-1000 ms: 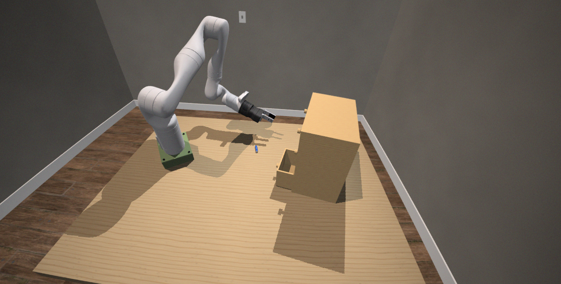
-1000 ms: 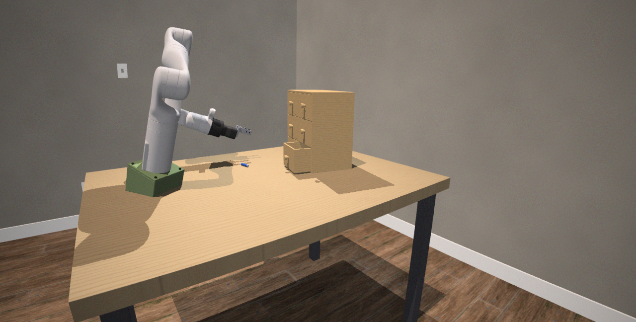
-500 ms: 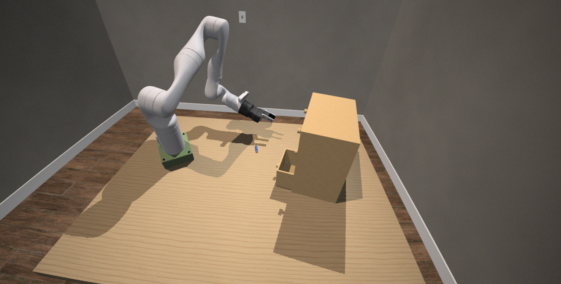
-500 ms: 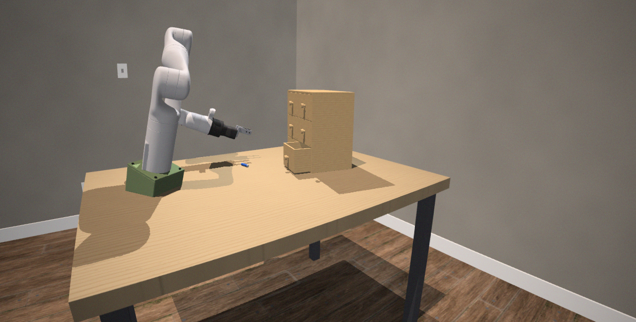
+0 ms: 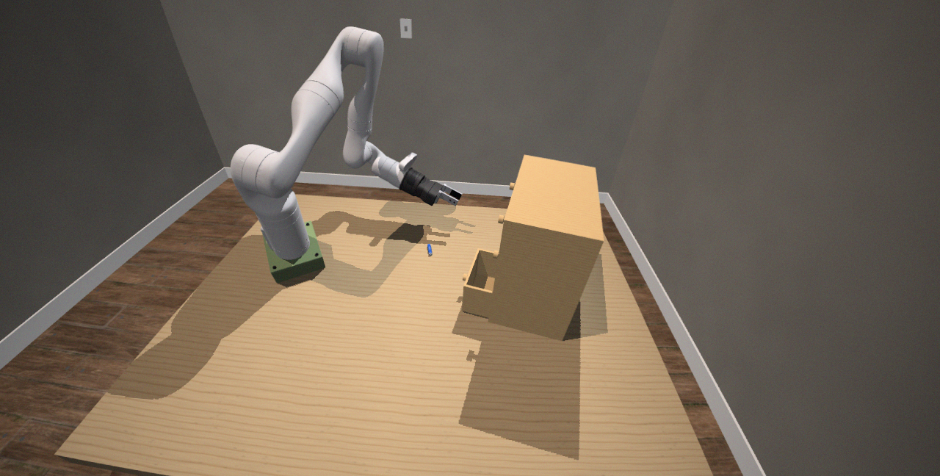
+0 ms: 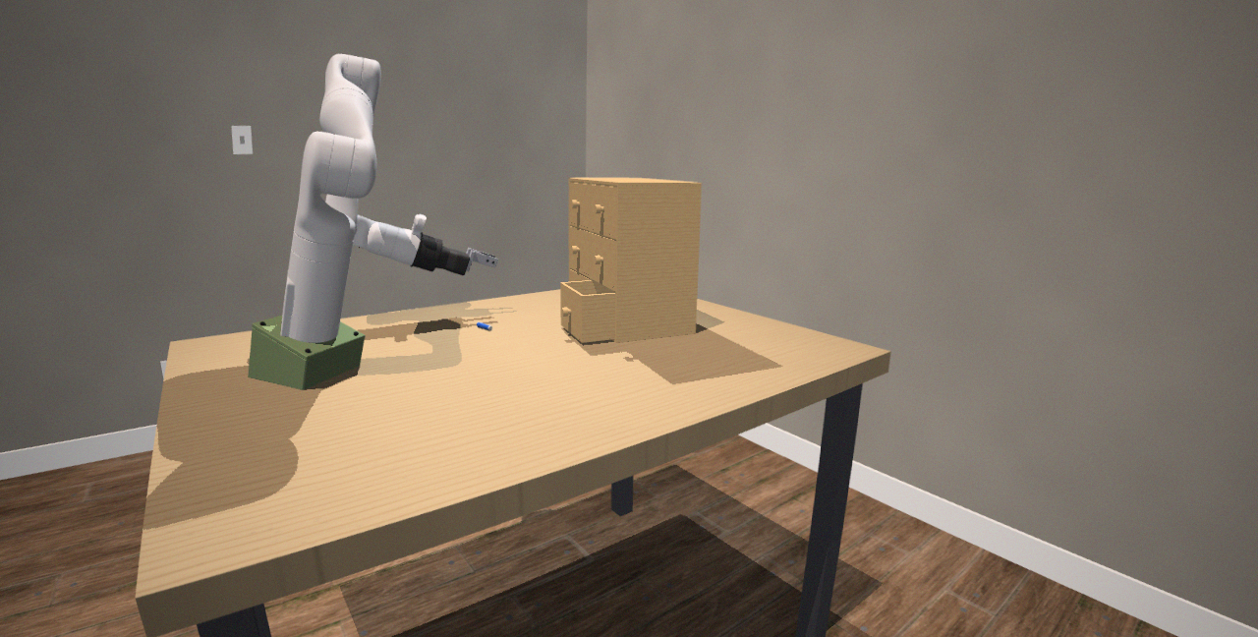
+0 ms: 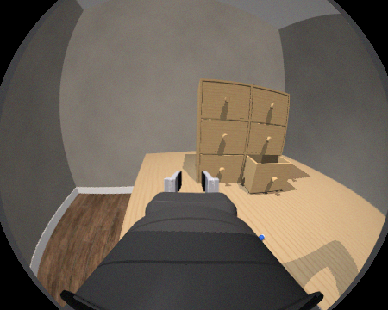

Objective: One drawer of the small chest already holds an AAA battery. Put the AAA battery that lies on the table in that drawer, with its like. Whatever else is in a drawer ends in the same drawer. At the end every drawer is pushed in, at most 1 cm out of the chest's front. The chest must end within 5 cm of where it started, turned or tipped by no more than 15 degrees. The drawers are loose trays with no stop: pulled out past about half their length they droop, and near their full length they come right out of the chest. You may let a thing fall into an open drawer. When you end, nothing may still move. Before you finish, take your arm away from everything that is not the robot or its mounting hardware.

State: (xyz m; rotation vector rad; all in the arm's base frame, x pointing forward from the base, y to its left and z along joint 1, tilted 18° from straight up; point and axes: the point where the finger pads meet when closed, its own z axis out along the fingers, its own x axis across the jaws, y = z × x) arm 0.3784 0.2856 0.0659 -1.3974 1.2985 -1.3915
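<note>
A: Pincer (image 5: 454, 195): part open, holding nothing, level in the air, aimed at the chest (image 5: 551, 242).

B: AAA battery (image 5: 429, 249)?

A: Blue, lying on the desk (image 6: 492, 422), below and slightly to one side of the pincer, well short of the chest.

B: Drawers?

A: Six. Bottom drawer (image 7: 266, 175) on the wrist view's right stands pulled out; five shut. Contents hidden, so possibly the matching one.

B: Step in hand?

A: Inspection, I judge. Next: look into the open tray or descend on the battery.

B: Room?

A: Open desk around the battery; desk edges far off.
</note>
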